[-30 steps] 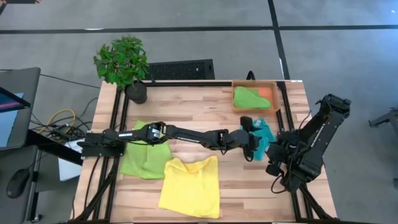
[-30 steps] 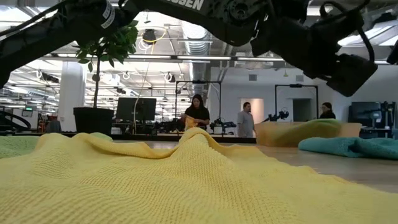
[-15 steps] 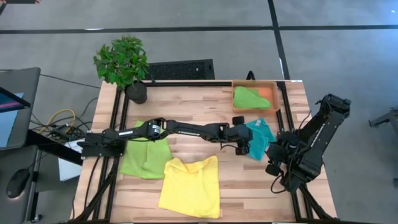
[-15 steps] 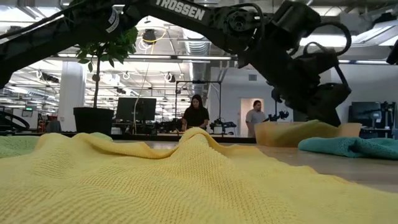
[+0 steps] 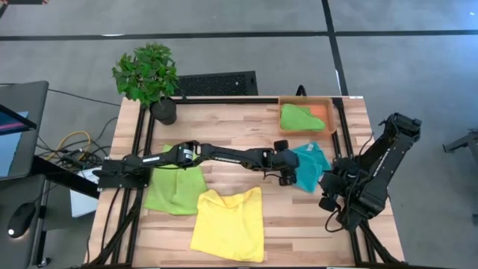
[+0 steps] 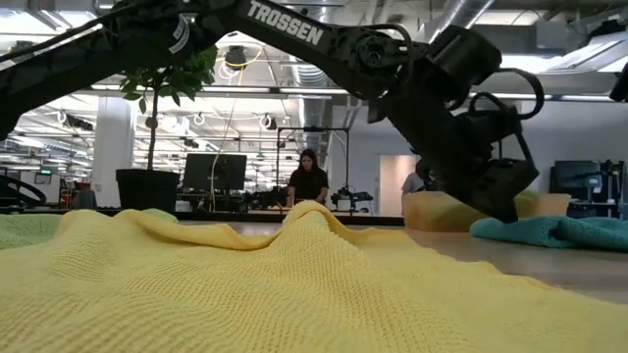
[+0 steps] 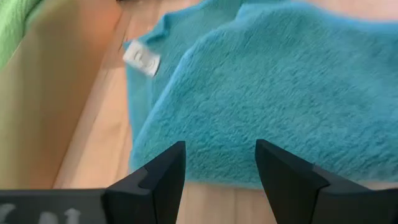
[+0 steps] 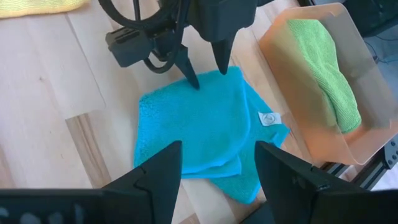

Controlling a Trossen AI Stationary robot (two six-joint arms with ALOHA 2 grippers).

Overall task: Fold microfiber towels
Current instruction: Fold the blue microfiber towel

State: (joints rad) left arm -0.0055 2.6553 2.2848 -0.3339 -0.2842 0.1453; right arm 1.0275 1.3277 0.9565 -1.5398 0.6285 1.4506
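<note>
A teal towel (image 5: 310, 166) lies folded on the table's right half, a white label (image 8: 267, 118) at its far edge. My left gripper (image 5: 291, 164) reaches across the table and stands open at the towel's left edge (image 7: 205, 177), fingers slanting down. My right gripper (image 8: 217, 168) waits open above the table's right edge, clear of the towel. A lime towel (image 5: 175, 190) lies on the table's left half, and a yellow towel (image 5: 228, 224) lies spread near the front edge. Another green towel (image 5: 301, 118) lies folded in the orange tray (image 5: 328, 108). My left gripper's fingertips (image 8: 193, 81) stand right at the teal towel's left edge (image 8: 186, 93), slanting down from the table's left. I cannot tell whether they touch the cloth.
A potted plant (image 5: 147, 75) stands at the far left corner. The orange tray sits at the far right corner, just beyond the teal towel. Bare wood shows across the table's far middle (image 5: 224, 123). People stand in the room behind the table.
My left gripper has drawn back from over the teal towel toward the table's left, come down close to the tabletop, and rolled and tipped further downward. Its fingers have stayed open. The towels have not moved.
</note>
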